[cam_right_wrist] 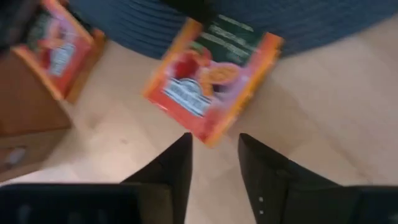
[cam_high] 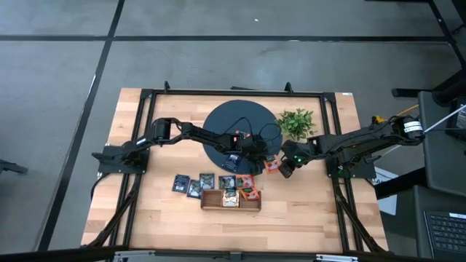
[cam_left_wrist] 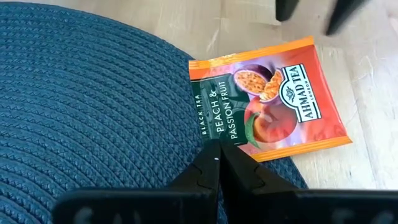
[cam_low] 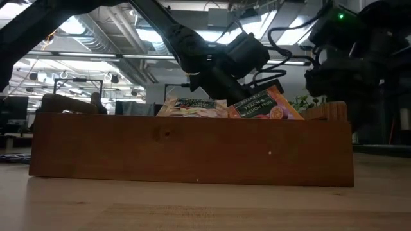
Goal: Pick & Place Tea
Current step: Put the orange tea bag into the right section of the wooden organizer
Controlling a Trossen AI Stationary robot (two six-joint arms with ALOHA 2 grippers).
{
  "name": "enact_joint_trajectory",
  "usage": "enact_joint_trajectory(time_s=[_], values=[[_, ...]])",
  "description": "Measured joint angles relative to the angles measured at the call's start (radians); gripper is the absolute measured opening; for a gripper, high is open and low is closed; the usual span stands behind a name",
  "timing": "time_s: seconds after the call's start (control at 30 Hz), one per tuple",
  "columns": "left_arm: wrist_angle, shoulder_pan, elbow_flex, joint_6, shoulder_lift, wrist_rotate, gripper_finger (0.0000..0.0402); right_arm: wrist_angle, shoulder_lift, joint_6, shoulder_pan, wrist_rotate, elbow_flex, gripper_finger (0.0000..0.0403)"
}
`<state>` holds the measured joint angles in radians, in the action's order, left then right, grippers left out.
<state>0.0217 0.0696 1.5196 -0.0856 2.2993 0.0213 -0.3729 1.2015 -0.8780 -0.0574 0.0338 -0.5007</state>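
Tea: an orange peach sachet (cam_left_wrist: 267, 99) lies flat, half on the blue round mat (cam_left_wrist: 93, 112), half on the bench (cam_high: 145, 211). Left pincer (cam_left_wrist: 219, 149), closed, pinches its mat-side edge; right pincer (cam_right_wrist: 214, 146), parted and empty, hovers opposite, nearby.

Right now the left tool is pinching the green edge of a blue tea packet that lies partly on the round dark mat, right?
Almost. The packet is orange, not blue, as the left wrist view shows. The rest holds: the left tool is shut on its green edge, and it lies partly on the round dark mat.
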Motion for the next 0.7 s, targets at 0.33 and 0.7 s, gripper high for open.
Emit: enact_joint_trajectory(time_s=[0.33, 0.7], values=[[-0.002, 0.000, -0.002, -0.003, 0.001, -0.001, 0.0002, 0.015, 0.000, -0.008, 0.000, 0.014, 0.000, 0.0255], [-0.004, 0.000, -0.003, -0.005, 0.001, -0.002, 0.0004, 0.065, 0.070, -0.031, 0.000, 0.012, 0.000, 0.0245]])
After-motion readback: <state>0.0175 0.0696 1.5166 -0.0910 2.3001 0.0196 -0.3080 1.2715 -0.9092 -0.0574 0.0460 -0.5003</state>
